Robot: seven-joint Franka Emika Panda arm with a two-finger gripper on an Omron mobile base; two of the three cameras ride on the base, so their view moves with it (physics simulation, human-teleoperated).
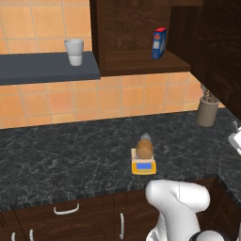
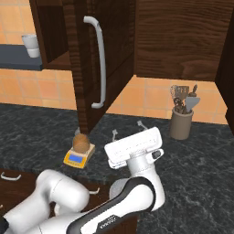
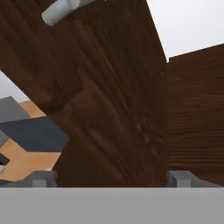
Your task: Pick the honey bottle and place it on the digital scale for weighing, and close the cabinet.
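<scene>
The amber honey bottle (image 1: pixel 144 147) (image 2: pixel 81 142) stands upright on the grey plate of the yellow digital scale (image 1: pixel 143 166) (image 2: pixel 78 157) on the counter. The dark brown cabinet's door (image 2: pixel 112 59) (image 3: pixel 109 100) hangs open, its silver bar handle (image 2: pixel 99 64) (image 3: pixel 61 9) facing the room. My gripper (image 2: pixel 127 129) (image 3: pixel 111 177) is open and holds nothing. It is raised over the counter to the right of the scale, below and right of the door's lower edge. It points up at the door's face, which sits close in the hand view.
Inside the open cabinet (image 1: pixel 141 59) stands a blue and red box (image 1: pixel 159 43). A white cup (image 1: pixel 74 52) sits on the dark shelf (image 1: pixel 42 68) to the left. A utensil holder (image 1: pixel 207 110) (image 2: pixel 180 123) stands at the back right. Drawers (image 1: pixel 66 209) run below the counter.
</scene>
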